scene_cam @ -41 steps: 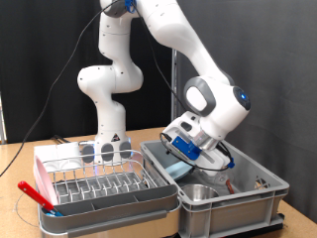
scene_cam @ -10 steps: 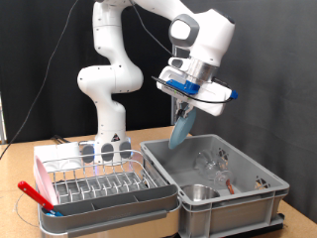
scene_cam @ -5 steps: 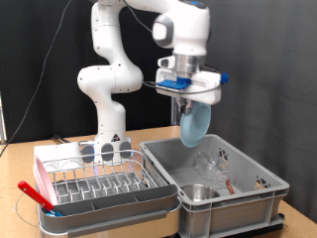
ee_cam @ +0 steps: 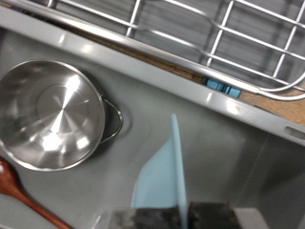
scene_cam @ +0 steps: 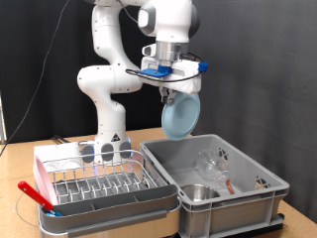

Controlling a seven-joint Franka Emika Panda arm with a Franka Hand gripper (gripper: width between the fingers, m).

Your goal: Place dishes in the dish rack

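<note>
My gripper (scene_cam: 170, 88) is shut on the rim of the pale blue round plate (scene_cam: 180, 117), which hangs on edge high above the left end of the grey crate (scene_cam: 198, 203). In the wrist view the plate (ee_cam: 162, 174) shows edge-on between my fingers (ee_cam: 207, 216). The steel bowl (scene_cam: 201, 192) sits in the crate's near part; it also shows in the wrist view (ee_cam: 54, 107). Clear glassware (scene_cam: 211, 165) lies in the crate. The dish rack (scene_cam: 104, 185), silver wire in a grey tray, stands at the exterior view's left; its wires show in the wrist view (ee_cam: 219, 43).
A red-handled utensil lies at the rack's left end and a brown wooden spoon inside the crate (scene_cam: 226, 183); the spoon shows in the wrist view (ee_cam: 21, 196). White things (scene_cam: 106, 150) stand at the rack's far side. The robot base (scene_cam: 109, 119) rises behind the rack.
The gripper took the plate out of the crate, lifted it high and carried it toward the exterior view's left, turning it as it moved.
</note>
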